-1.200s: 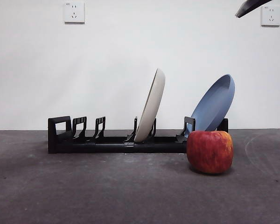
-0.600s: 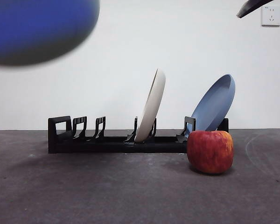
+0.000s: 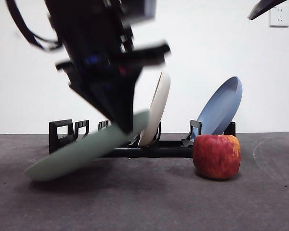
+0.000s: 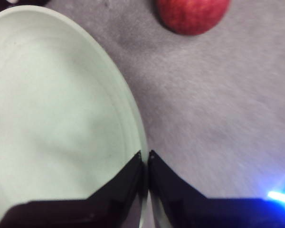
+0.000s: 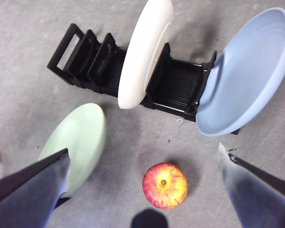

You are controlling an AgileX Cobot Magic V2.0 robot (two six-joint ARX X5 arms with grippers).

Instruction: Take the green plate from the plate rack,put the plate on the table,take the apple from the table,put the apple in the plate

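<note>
My left gripper comes down from above, shut on the rim of the green plate. The plate is tilted in front of the plate rack, its low edge close to the table. In the left wrist view the jaws pinch the plate's rim, with the apple beyond. The red apple stands on the table right of the plate. My right gripper is open high above, looking down on the green plate, the apple and the rack; its tip shows top right.
A cream-white plate stands upright in the rack's middle and a blue plate leans at its right end. Both show in the right wrist view, cream and blue. A wall stands behind the rack.
The left arm has come down into the front view with the green plate, from out of view a second ago. The apple, the rack and the other plates have not moved.
</note>
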